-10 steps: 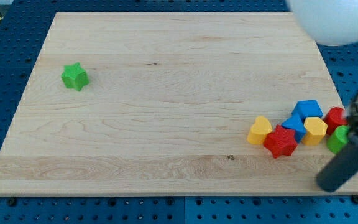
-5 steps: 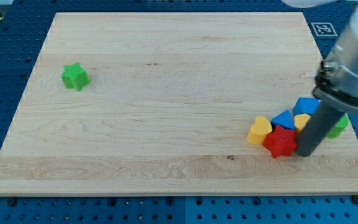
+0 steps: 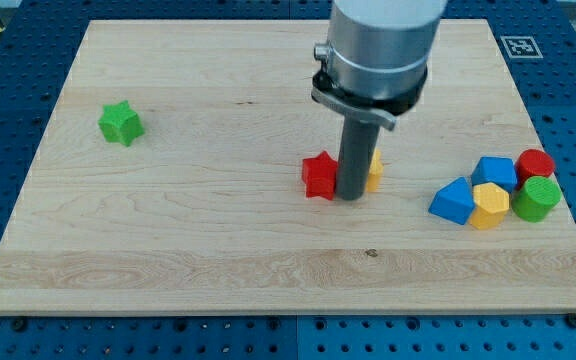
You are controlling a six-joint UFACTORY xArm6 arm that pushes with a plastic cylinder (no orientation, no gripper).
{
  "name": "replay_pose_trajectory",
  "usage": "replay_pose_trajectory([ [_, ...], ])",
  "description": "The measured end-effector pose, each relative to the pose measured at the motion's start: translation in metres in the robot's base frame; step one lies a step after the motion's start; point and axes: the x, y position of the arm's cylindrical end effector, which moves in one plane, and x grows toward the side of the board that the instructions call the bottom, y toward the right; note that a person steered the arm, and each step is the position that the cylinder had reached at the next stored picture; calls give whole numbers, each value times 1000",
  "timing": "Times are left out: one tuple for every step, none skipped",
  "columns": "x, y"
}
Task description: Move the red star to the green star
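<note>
The red star (image 3: 319,176) lies near the middle of the wooden board (image 3: 218,250). My tip (image 3: 351,196) stands right against its right side, touching it. A yellow block (image 3: 372,170) sits just behind and to the right of the rod, partly hidden by it. The green star (image 3: 120,122) lies far off at the view's left, well apart from the red star.
A cluster sits at the view's right: a blue block (image 3: 454,200), a yellow hexagon block (image 3: 489,205), another blue block (image 3: 496,171), a red cylinder (image 3: 536,165) and a green cylinder (image 3: 537,197). The arm's grey body (image 3: 380,45) hangs over the board's upper middle.
My tip has swept left from the cluster at the right to mid-board, pushing the red star and a yellow block along with it. The green star has not moved.
</note>
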Motion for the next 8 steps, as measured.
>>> replay_pose_trajectory([
  [-12, -25],
  [-25, -61],
  [-36, -92],
  [-36, -118],
  [-36, -153],
  [-36, -178],
  [-35, -182],
  [-33, -186],
])
